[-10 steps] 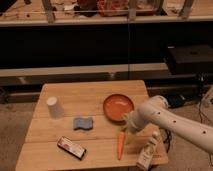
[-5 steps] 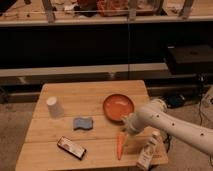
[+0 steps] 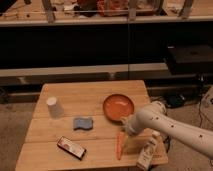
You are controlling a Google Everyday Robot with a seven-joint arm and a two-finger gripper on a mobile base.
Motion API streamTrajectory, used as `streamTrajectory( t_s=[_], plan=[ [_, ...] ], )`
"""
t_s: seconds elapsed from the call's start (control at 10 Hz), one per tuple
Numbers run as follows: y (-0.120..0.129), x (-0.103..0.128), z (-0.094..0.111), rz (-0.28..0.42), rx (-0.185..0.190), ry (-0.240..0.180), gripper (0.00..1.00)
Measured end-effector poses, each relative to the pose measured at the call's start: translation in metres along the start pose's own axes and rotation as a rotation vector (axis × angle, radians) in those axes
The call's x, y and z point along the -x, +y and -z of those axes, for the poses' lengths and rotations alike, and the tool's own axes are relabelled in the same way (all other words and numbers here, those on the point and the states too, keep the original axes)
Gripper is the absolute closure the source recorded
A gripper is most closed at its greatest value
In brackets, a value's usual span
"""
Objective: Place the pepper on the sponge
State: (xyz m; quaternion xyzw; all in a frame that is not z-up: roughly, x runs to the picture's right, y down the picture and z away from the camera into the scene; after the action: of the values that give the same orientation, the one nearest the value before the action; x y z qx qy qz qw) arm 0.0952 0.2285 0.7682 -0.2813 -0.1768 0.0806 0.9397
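Note:
The pepper (image 3: pixel 119 144) is a slim orange vegetable lying on the wooden table (image 3: pixel 65 95) near its front edge, pointing toward the front. The blue-grey sponge (image 3: pixel 83 123) lies flat to the left of it, apart from it, near the table's middle. My white arm (image 3: pixel 170 124) reaches in from the right, and the gripper (image 3: pixel 126 125) hangs just above the pepper's far end, between the pepper and the orange bowl.
A round orange bowl (image 3: pixel 119 106) sits behind the pepper. A white paper cup (image 3: pixel 54 107) stands at the left. A dark packet with red trim (image 3: pixel 71 148) lies at the front left. A white bottle (image 3: pixel 147 153) stands at the front right corner. Shelving rises behind.
The arm has moved slightly down, bringing the gripper closer to the pepper's far end. The pepper, sponge and other objects have not moved.

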Motion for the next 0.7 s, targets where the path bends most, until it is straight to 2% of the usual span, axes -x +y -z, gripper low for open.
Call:
streamTrajectory(
  t_s=[0.1, 0.3, 0.4, 0.5, 0.6, 0.7],
  plan=[
    [-0.001, 0.000, -0.001, 0.045, 0.002, 0.010, 0.20],
    [-0.002, 0.003, -0.008, 0.241, 0.007, 0.036, 0.20],
    [-0.002, 0.004, -0.011, 0.368, 0.014, 0.036, 0.20],
    [-0.001, 0.004, -0.014, 0.465, 0.029, 0.021, 0.20],
    [0.002, 0.003, -0.017, 0.602, 0.069, -0.014, 0.20],
    [0.003, 0.005, -0.018, 0.716, 0.114, -0.018, 0.20]
  ],
)
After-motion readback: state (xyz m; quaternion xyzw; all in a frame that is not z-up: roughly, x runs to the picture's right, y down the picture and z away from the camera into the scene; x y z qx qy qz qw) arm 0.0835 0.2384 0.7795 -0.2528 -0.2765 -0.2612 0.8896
